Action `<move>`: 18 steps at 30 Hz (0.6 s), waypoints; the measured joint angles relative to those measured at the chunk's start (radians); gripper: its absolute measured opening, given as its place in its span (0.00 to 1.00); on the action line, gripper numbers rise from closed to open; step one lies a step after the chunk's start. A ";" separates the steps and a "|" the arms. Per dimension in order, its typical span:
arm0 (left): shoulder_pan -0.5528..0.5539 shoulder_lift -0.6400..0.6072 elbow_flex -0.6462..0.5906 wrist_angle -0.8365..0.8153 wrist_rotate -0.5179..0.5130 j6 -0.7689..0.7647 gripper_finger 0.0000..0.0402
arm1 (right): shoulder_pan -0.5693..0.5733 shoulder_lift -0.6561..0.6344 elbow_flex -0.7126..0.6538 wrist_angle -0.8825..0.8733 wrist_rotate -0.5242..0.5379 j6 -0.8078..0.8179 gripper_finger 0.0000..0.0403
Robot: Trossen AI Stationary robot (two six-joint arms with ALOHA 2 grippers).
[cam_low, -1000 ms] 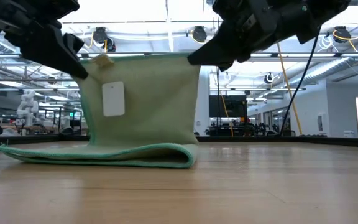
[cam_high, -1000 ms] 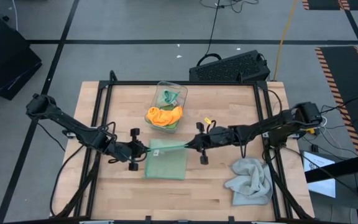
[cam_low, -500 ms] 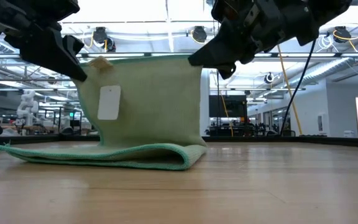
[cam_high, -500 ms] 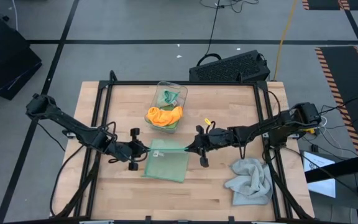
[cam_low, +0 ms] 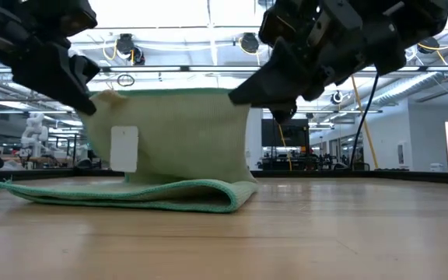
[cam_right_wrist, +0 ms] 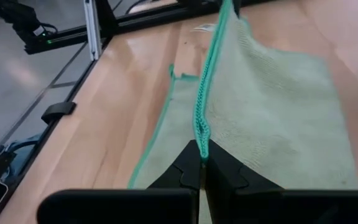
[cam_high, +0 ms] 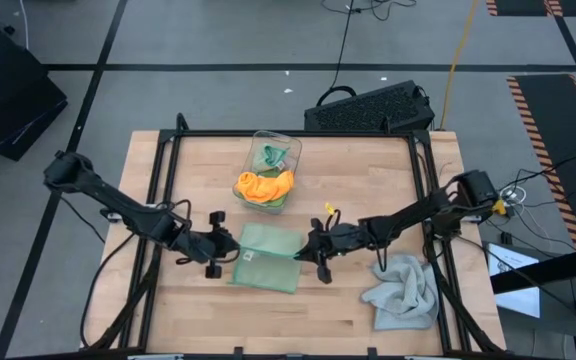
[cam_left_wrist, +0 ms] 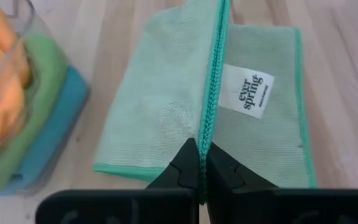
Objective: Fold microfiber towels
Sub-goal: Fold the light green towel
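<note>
Robotics lab: framed wooden table [cam_high: 368,160] (open industrial hall behind)

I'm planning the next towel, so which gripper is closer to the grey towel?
Right. The right gripper, shut on the sage green towel, is just left of the grey towel; the left gripper holds the towel's far corner.

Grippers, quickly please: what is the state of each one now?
Left gripper: closed on the sage green towel's lifted edge.
Right gripper: closed on the same towel edge, at the opposite corner.
</note>
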 joint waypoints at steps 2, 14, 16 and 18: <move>-0.016 0.026 0.000 0.015 -0.001 -0.020 0.02 | 0.004 0.007 0.000 -0.001 -0.003 0.013 0.00; -0.089 0.161 0.002 0.115 -0.013 -0.093 0.03 | 0.020 0.010 0.003 -0.016 -0.103 0.080 0.00; -0.092 0.162 0.002 0.112 -0.016 -0.094 0.01 | 0.020 0.010 0.012 -0.020 -0.104 0.080 0.00; -0.092 0.161 0.002 0.094 -0.018 -0.101 0.01 | 0.021 0.012 0.019 -0.024 -0.088 0.080 0.01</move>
